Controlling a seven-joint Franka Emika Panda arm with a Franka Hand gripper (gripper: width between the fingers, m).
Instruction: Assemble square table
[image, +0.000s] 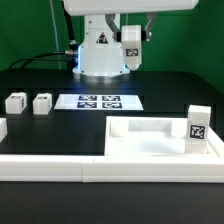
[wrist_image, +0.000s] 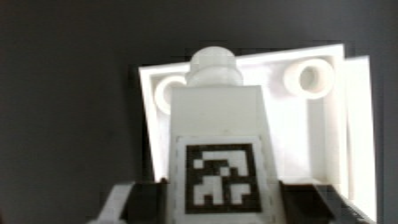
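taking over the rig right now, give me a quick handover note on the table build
Hand: shut on the held leg, raised off the table, the slab in the wrist view behind it.
Slab: rimmed face up, at the exterior view's right.
Standing leg: upright at the slab's right end in the exterior view; whether it is fixed cannot be told.
Loose legs: on the table at the exterior view's left, beside the marker board.
Done: one leg picked up.
Left: seat the held leg, then the loose legs.
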